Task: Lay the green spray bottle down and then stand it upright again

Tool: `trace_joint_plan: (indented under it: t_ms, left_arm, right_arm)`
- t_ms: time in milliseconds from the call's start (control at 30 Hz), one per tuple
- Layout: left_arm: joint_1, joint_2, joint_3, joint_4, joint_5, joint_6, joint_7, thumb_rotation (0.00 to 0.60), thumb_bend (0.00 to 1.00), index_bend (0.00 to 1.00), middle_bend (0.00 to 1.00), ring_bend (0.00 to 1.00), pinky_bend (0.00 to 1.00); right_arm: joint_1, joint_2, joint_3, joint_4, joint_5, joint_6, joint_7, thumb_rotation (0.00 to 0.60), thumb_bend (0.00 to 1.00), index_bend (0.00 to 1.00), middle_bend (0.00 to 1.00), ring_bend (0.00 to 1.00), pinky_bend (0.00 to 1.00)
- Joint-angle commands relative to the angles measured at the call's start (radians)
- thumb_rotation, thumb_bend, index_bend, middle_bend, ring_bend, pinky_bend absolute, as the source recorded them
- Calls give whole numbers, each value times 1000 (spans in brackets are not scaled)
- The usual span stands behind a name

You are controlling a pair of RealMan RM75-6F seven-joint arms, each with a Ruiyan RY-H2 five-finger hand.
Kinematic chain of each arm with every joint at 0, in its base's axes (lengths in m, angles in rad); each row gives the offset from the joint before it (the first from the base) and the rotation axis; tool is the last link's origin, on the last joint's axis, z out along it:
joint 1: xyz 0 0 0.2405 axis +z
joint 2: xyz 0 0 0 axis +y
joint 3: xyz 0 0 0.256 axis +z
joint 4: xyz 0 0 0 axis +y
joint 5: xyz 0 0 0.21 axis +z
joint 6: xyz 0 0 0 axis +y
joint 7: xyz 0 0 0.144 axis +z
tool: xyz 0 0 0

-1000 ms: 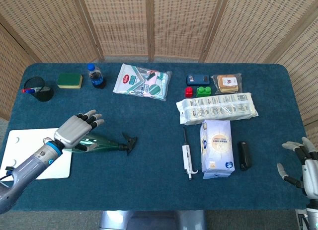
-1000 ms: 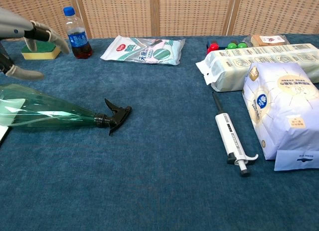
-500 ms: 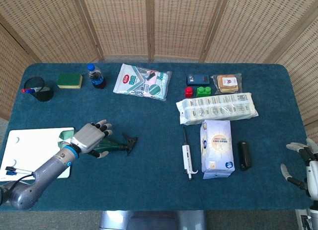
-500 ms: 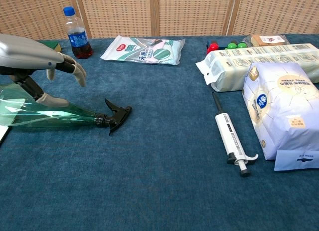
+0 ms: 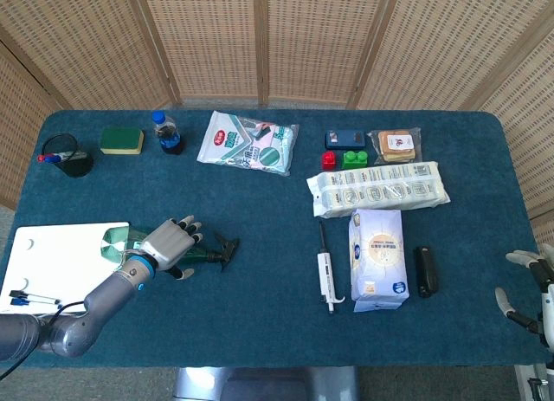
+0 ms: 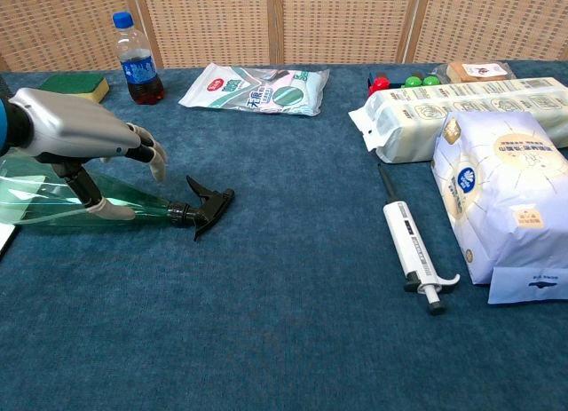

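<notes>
Bench: covered in dark blue cloth, it carries everything named here; woven screens stand behind it.
White board: lies flat at the bench's near left corner, with the bottle's wide end reaching its right edge.
Long packet: a clear-wrapped pack lying crosswise right of centre, just behind the white bag.
Green spray bottle: lies on its side near the left front of the bench, base toward the board, black trigger head pointing toward the middle.
Left hand: sits over the bottle's tapering part, fingers spread above it and thumb low against the plastic; the fingers are apart and not wrapped round it, so it holds nothing.
Right hand: shows only at the right edge of the head view, fingers apart, nothing in it, well away from the bottle.
Pipette: lies lengthwise just left of the white bag.
Small drink bottle: stands upright at the back left, beside the sponge.
</notes>
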Motion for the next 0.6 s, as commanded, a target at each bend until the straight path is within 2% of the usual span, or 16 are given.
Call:
trace_joint_plan:
  t_ms: [33,600]
  left_arm:
    - [-19,-22,15,16,-24,14,21,280,357,170,103,43,316]
    - [-67,-68,67,66,-70,26,57,281,359,177,97,42,330]
  right_arm:
    - [-2,1,0,-1,-1,3,3,600,377,293,296,93,180]
    - [-7,4,4,-4,3,4,20,600,377,289,296,84,181]
